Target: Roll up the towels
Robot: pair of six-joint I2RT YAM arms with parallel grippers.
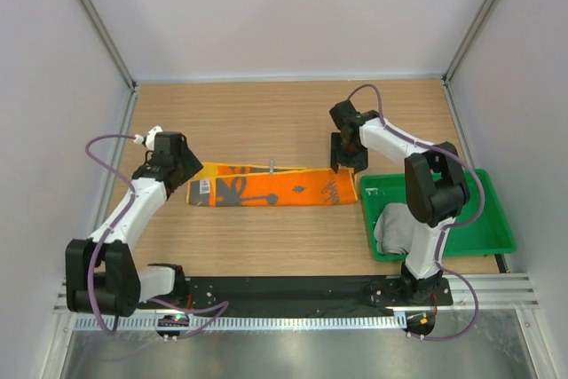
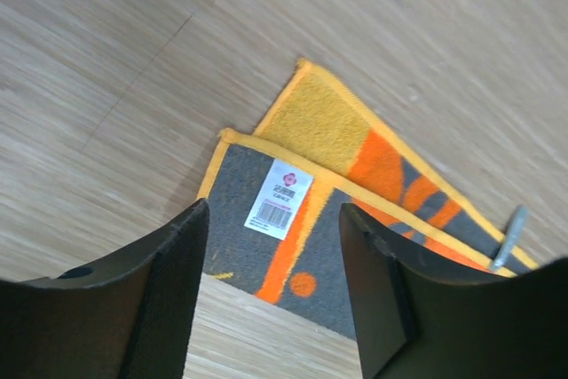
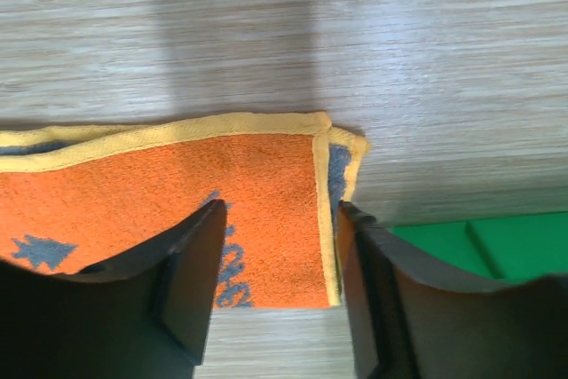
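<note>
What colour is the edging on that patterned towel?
Yellow-orange; right wrist view shows the towel best.

The wooden counter is filling the middle of the frame. A folded orange and dark grey towel is lying flat across its centre, and a green tray is sitting at the lower right, just beside the towel's right end.

The folded towel at mid-frame is orange with dark grey print and yellow edging. Its white label bears a barcode. At lower right, the plain light grey towel lies in a green tray. The tabletop is pale wood grain.
</note>
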